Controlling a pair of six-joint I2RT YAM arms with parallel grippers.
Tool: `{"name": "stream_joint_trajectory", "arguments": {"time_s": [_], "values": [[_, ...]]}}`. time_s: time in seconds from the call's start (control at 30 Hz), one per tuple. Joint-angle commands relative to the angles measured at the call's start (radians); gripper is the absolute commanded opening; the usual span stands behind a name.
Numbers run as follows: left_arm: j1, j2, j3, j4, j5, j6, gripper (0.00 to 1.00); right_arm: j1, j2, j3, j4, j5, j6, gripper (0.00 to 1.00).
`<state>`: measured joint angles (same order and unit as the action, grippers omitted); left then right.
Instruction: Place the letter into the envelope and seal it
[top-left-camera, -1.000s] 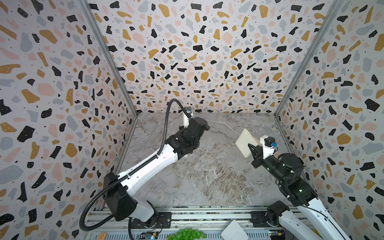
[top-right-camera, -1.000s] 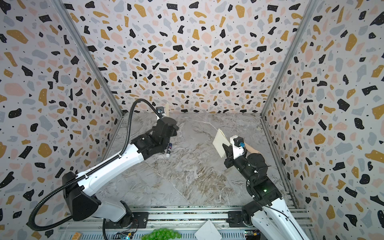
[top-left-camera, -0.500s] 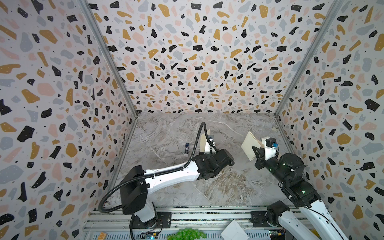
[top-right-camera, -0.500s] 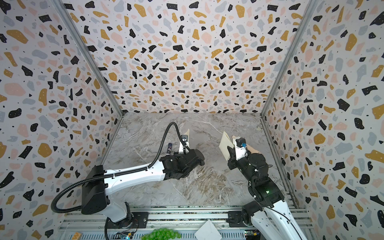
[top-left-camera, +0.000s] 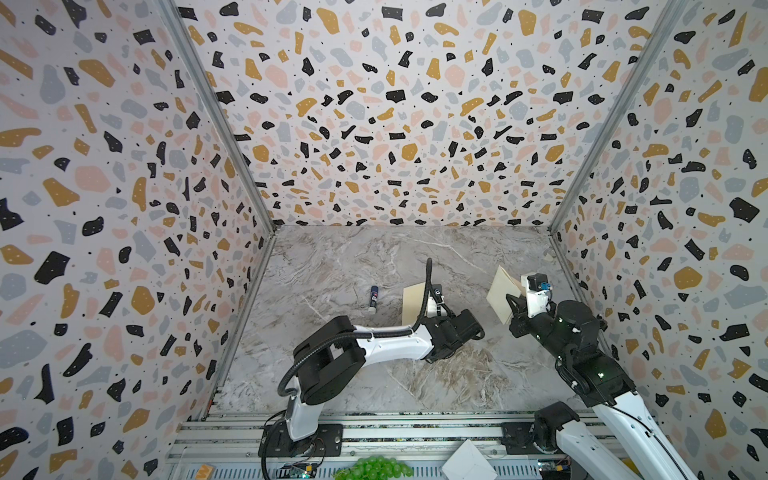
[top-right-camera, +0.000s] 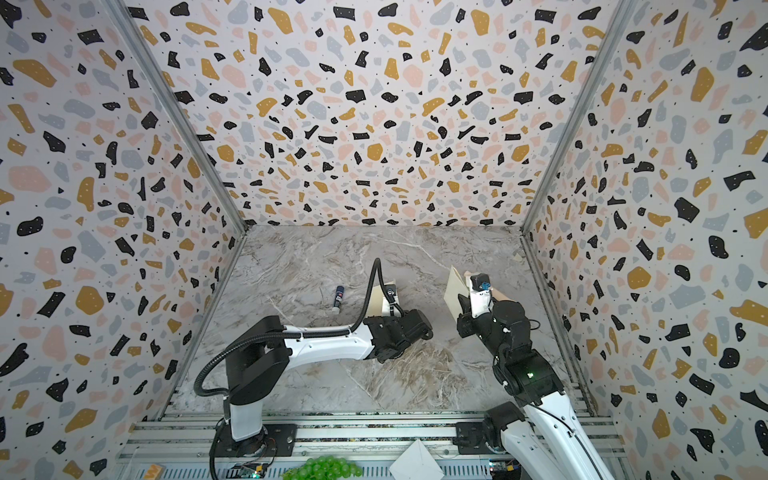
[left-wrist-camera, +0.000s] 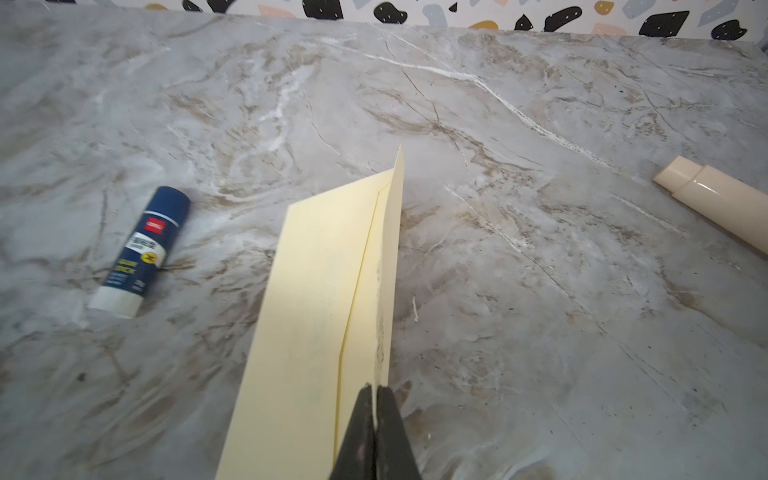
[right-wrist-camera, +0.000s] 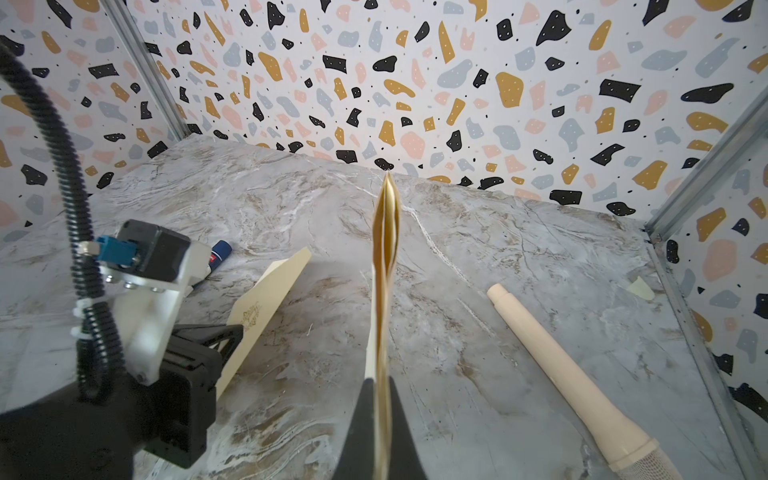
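Top view: envelope (top-left-camera: 412, 301) in left pincer (top-left-camera: 422, 322), letter (top-left-camera: 500, 293) in right pincer (top-left-camera: 513, 307)

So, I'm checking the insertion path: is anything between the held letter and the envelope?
Nothing visible does: only open space separates the letter in the right gripper from the envelope in the left gripper. The glue stick lies on the envelope's far side.

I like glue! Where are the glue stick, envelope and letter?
glue stick (left-wrist-camera: 141, 253), left wrist view, blue label.
envelope (left-wrist-camera: 307, 316), left wrist view, flat yellow face.
letter (right-wrist-camera: 384, 266), right wrist view, folded edge.
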<state>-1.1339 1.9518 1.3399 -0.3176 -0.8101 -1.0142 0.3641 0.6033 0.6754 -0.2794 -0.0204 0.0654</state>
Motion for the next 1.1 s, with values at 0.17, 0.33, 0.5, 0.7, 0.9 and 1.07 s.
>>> {"name": "stream_joint_trajectory", "arguments": {"time_s": [0.17,0.33,0.5,0.7,0.9,1.07], "values": [[0.005,0.061,0.063,0.154,0.099,-0.014,0.18,-0.013,0.027,0.036,-0.012,0.02,-0.009,0.0],[0.026,-0.008,0.037,0.31,0.19,0.103,0.55,-0.021,0.041,0.056,-0.029,0.031,-0.019,0.0],[0.081,-0.153,-0.068,0.499,0.348,0.207,0.76,-0.034,0.058,0.105,-0.054,0.029,-0.033,0.0],[0.177,-0.397,-0.249,0.72,0.554,0.458,0.82,-0.042,0.073,0.187,-0.064,-0.097,-0.054,0.0],[0.298,-0.675,-0.46,0.877,0.968,0.763,0.96,-0.044,0.124,0.261,-0.101,-0.387,-0.124,0.0],[0.355,-0.803,-0.509,0.8,1.253,0.96,0.97,-0.042,0.194,0.312,-0.185,-0.658,-0.228,0.0]]}}
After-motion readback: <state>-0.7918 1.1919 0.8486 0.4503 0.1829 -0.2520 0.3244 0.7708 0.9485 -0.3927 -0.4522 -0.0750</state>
